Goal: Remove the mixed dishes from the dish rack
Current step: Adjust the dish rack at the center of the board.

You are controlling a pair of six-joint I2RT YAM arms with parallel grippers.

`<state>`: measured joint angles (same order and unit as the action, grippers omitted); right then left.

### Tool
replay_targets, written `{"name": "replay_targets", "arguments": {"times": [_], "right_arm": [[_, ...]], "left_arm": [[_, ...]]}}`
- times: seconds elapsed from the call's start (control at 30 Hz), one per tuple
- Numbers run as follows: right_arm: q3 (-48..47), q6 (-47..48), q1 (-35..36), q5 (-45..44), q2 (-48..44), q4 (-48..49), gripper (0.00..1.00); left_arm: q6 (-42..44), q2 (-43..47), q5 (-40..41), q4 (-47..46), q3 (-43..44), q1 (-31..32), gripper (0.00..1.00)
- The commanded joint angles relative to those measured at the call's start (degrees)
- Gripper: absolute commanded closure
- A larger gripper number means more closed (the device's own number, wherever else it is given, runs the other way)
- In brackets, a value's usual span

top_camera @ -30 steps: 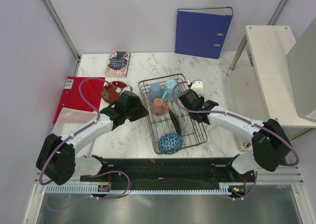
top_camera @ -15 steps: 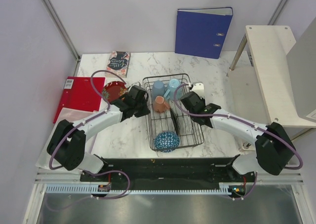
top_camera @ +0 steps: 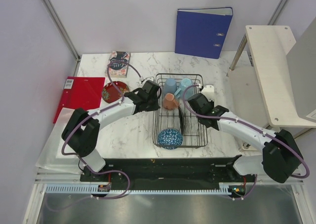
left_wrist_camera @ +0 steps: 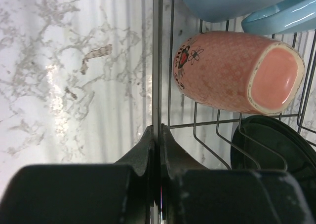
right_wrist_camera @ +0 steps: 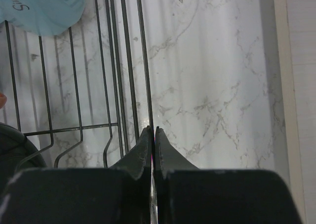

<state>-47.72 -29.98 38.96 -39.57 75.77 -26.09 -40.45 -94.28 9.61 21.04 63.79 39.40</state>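
1. White marble table (top_camera: 128,135) carried the black wire dish rack (top_camera: 197,135), which stood near the middle, between the two arms.
2. The left gripper (left_wrist_camera: 157,135) had its fingers pressed together on the left rim wire of the rack. The right gripper (right_wrist_camera: 152,134) pinched the right rim wire in the same way.
3. Inside the rack, two blue mugs (top_camera: 171,85) were at the far end. The salmon-orange cup (left_wrist_camera: 227,76) stood upside down just beside them, close to the left gripper.
4. The black dish (top_camera: 181,119) stood on its edge in the middle of the rack, and the blue net-patterned bowl (top_camera: 170,137) sat at the near left corner.
5. The yellow-and-red plate (top_camera: 115,92) lay on the table to the left of the rack, apart from it and near a red folder (top_camera: 81,91).
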Motion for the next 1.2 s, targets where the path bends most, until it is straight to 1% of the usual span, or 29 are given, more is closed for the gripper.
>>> {"name": "replay_targets", "arguments": {"times": [0.0, 0.2, 0.43, 0.5, 0.63, 0.77, 0.93, 1.07, 1.1, 1.13, 1.17], "right_arm": [[2.2, -5.2, -0.9, 0.5, -1.0, -3.6, 1.00], [3.3, -6.2, -2.8, -1.3, -2.6, -7.0, 1.00], [1.8, -6.2, -6.8, -0.6, -2.5, -7.9, 1.00], [1.0, -5.8, -9.0, 0.6, -1.9, -7.8, 1.00], [0.4, -4.8, -11.3, 1.9, -0.3, -6.8, 1.00], [-0.6, -4.3, -12.9, 2.7, 1.9, -4.9, 1.00], [-2.9, -3.9, -12.9, 2.8, 5.2, -4.3, 1.00], [-4.1, -3.5, -12.9, 2.5, 5.1, -4.5, 1.00], [-4.9, -3.3, -12.9, 2.5, 4.7, -4.8, 0.96], [-5.3, -2.9, -12.9, 2.5, 3.8, -5.4, 0.85], [-5.6, -2.6, -12.9, 2.5, 3.1, -6.4, 0.78]], "left_arm": [[-2.6, -3.9, -6.0, -4.5, 2.7, 6.3, 0.98], [-3.9, -8.8, -7.9, -4.7, 7.2, 9.0, 0.98], [-5.6, -14.3, -8.1, -4.9, 13.4, 13.3, 0.98], [-6.3, -15.7, -8.1, -5.0, 14.3, 14.5, 0.98], [-6.6, -16.4, -8.2, -5.5, 14.6, 15.4, 0.98], [-6.9, -15.2, -7.7, -5.7, 13.6, 15.5, 0.98], [-6.2, -13.6, -6.5, -5.5, 12.1, 15.5, 0.98], [-5.7, -11.0, -5.0, -4.3, 10.8, 15.4, 0.98], [-5.4, -10.8, -4.4, -3.7, 10.8, 15.4, 0.96], [-5.1, -10.4, -4.2, -3.2, 10.9, 15.4, 0.93], [-4.9, -10.0, -3.8, -2.5, 11.1, 15.3, 0.84]]}}
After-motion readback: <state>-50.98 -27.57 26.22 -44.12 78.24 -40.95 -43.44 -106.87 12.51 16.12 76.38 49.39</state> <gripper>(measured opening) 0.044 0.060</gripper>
